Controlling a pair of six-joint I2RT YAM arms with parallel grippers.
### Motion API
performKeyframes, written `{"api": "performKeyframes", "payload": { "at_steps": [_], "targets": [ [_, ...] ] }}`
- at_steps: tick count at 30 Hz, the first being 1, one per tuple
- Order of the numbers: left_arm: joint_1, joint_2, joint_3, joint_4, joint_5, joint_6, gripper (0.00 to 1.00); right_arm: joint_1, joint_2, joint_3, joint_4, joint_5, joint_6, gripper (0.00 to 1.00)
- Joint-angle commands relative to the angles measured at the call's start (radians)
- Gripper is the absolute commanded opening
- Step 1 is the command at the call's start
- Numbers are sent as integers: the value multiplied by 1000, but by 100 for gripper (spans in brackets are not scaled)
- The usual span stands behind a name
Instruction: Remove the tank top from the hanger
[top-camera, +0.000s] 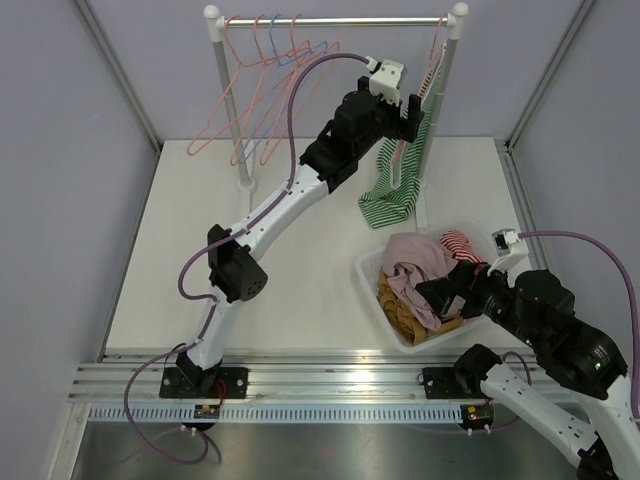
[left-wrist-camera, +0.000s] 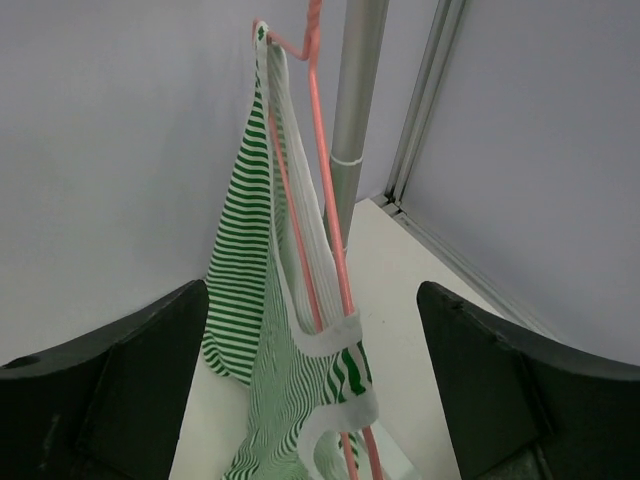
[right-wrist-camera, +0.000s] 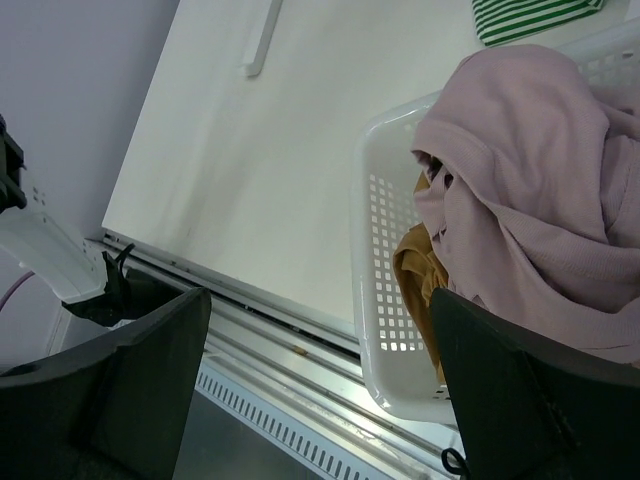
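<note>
A green-and-white striped tank top (top-camera: 392, 190) hangs from a pink hanger (top-camera: 432, 62) at the right end of the rail, its hem resting on the table. In the left wrist view the tank top (left-wrist-camera: 250, 260) and the hanger (left-wrist-camera: 325, 190) lie between my fingers, with the straps still over the hanger. My left gripper (top-camera: 412, 118) (left-wrist-camera: 320, 390) is open around them without touching. My right gripper (top-camera: 442, 296) (right-wrist-camera: 320, 380) is open and empty, well above the near part of the basket.
A white perforated basket (top-camera: 372, 275) (right-wrist-camera: 385, 250) at front right holds a pink garment (top-camera: 415, 255), a mustard one (top-camera: 400, 305) and a red-striped one (top-camera: 458, 240). Several empty hangers (top-camera: 260, 90) hang at the rail's left. The right post (left-wrist-camera: 350, 110) stands behind the tank top.
</note>
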Motion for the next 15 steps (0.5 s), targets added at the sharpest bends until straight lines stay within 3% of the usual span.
{"api": "performKeyframes", "payload": {
  "at_steps": [1, 4, 5, 9, 15],
  "targets": [
    [10, 68, 97, 198, 25, 5, 84, -4, -7, -11, 23, -54, 11, 96],
    [22, 121, 162, 219, 50, -21, 69, -4, -6, -19, 28, -98, 19, 95],
    [24, 136, 163, 229, 51, -23, 60, -4, -2, -17, 28, -100, 19, 94],
    [33, 165, 163, 278, 88, -31, 43, -4, -4, -34, 40, -126, 37, 93],
    [41, 211, 191, 301, 104, -22, 41, -4, -10, -71, 72, -140, 43, 92]
  ]
}}
